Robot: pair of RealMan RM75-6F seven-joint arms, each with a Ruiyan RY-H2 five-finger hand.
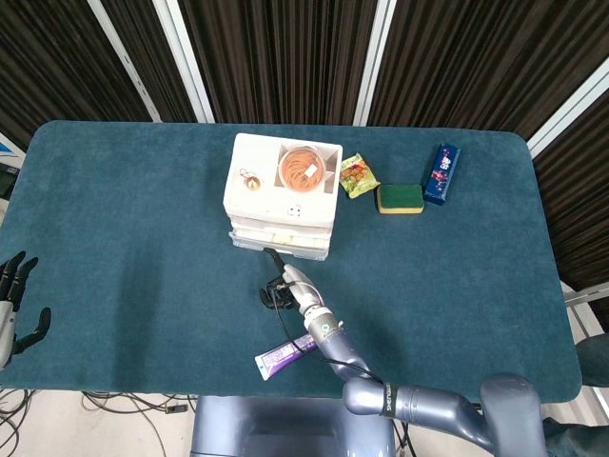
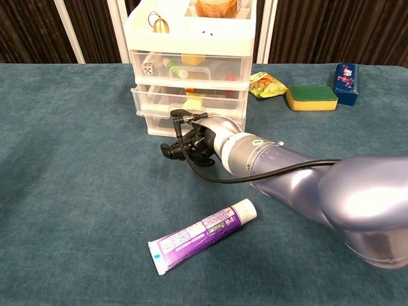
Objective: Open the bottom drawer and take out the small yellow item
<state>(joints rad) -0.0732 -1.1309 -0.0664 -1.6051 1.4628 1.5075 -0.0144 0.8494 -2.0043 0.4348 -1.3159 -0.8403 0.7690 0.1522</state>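
A white three-drawer unit (image 1: pixel 283 195) (image 2: pixel 191 25) stands at the table's middle back. Its middle drawer (image 2: pixel 159 101) juts forward a little, and yellow and red bits (image 2: pixel 193 97) show through its clear front. The bottom drawer (image 2: pixel 156 124) lies flush and is partly hidden behind my right hand (image 1: pixel 276 286) (image 2: pixel 191 141). That hand's dark fingers are curled at the drawer fronts and seem hooked on the middle drawer's handle. My left hand (image 1: pixel 14 305) hangs off the table's left edge with its fingers spread, holding nothing.
A purple toothpaste tube (image 1: pixel 285 355) (image 2: pixel 203 234) lies near the front edge under my right arm. A snack packet (image 2: pixel 266 83), a green-yellow sponge (image 2: pixel 311 97) and a blue box (image 2: pixel 346 74) sit right of the unit. A bowl (image 1: pixel 304 168) and small bell (image 2: pixel 159 24) rest on top.
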